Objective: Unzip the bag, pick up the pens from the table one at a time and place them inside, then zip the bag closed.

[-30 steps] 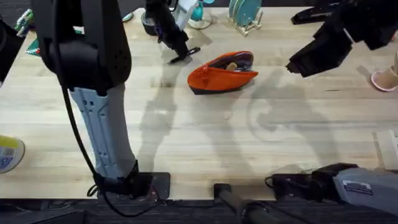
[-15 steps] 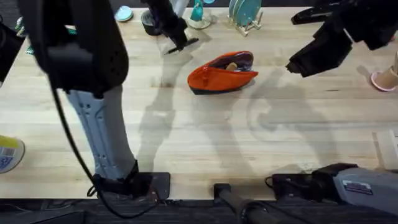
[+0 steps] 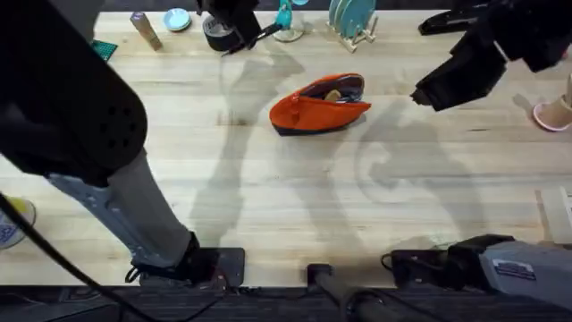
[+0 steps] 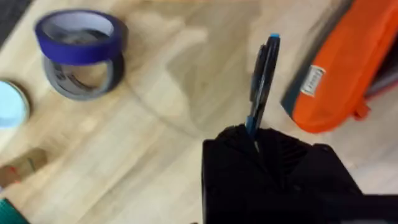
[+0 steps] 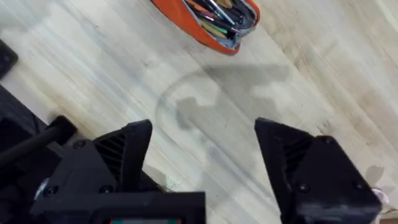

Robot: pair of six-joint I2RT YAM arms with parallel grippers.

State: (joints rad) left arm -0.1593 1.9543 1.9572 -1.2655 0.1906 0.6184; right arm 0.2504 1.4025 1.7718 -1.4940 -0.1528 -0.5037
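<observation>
The orange bag lies unzipped on the table right of centre, with pens showing in its mouth. My left gripper is raised above the far edge, left of the bag, shut on a slim black pen. In the left wrist view that pen sticks out from between the fingers with a blue tip, and the bag lies beside it. My right gripper hovers to the right of the bag, open with nothing between its fingers.
Two tape rolls, a light blue disc and a small wooden block sit at the far left. A teal plate rack and a black stapler stand along the back. A pink cup is at the right edge.
My left gripper has carried the pen up and away toward the far edge, and the left arm has risen closer under the camera. The right arm and the bag have not moved.
</observation>
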